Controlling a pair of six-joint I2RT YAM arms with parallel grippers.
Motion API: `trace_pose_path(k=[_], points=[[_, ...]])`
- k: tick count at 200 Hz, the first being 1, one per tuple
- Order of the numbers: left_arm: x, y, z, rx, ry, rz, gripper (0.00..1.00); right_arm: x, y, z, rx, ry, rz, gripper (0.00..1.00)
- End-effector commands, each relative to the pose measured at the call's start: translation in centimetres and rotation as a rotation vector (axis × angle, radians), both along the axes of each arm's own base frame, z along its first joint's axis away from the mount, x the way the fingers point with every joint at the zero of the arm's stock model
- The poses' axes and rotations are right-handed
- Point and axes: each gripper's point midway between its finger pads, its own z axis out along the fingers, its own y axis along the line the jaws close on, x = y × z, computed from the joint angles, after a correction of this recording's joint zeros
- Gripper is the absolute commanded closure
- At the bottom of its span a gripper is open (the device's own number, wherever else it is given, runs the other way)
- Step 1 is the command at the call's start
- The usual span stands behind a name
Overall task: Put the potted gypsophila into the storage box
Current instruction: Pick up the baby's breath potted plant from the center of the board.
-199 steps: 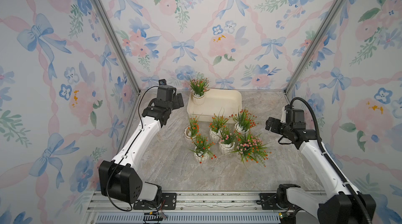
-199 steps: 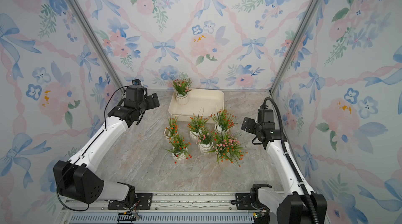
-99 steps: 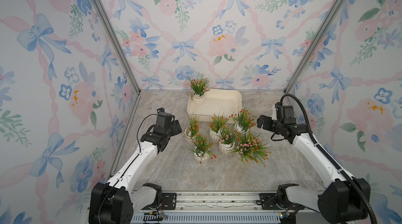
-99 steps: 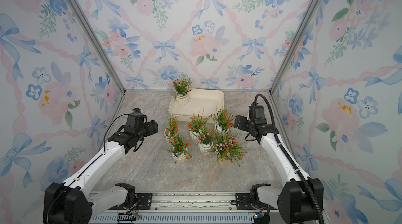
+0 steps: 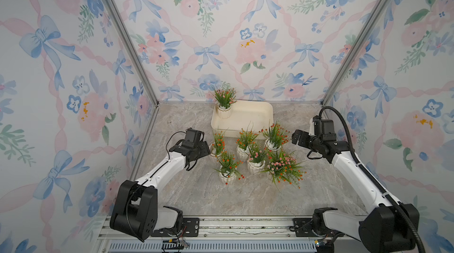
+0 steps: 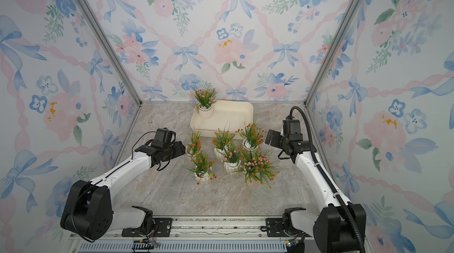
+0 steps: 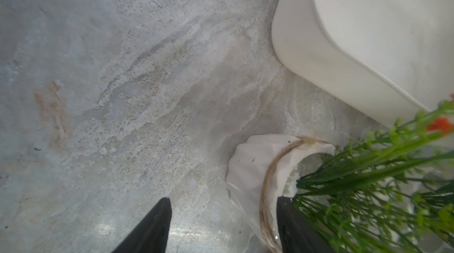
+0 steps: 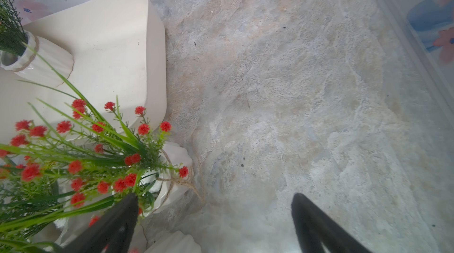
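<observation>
My left arm [image 5: 169, 165] and right arm [image 5: 351, 170] have white links and black boxy joints. A thin black wire [image 5: 172, 138] loops near my left wrist; a thick ribbed black hose [image 5: 330, 107] runs along the right arm. Black mounts [image 5: 189, 223] are screwed to a silver rail [image 5: 245, 224]. My gripper fingers [image 7: 157, 227] are black and tapered.

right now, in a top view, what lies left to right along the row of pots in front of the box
left gripper → left pot → middle pot → right pot → right gripper

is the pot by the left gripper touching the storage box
Apart. The left wrist view shows bare table between the pot and the storage box.
</observation>
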Motion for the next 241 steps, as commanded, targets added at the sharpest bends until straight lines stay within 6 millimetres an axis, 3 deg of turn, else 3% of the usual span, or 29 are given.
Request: trace_pose_path(k=[1, 48, 241], points=[[0.9, -0.9, 1.0, -0.027, -0.017, -0.017, 0.35, -1.1, -0.5, -1.0, -0.002, 0.039, -0.002, 0.02], [1.9, -1.9, 1.6, -0.031, -0.027, -0.044, 0.39, -2.1, -1.5, -1.8, -0.007, 0.055, -0.020, 0.02], [2.2, -2.5, -1.0, 0.111, 0.074, -0.143, 0.53, -2.8, -2.2, -4.2, 0.022, 0.101, -0.045, 0.02]])
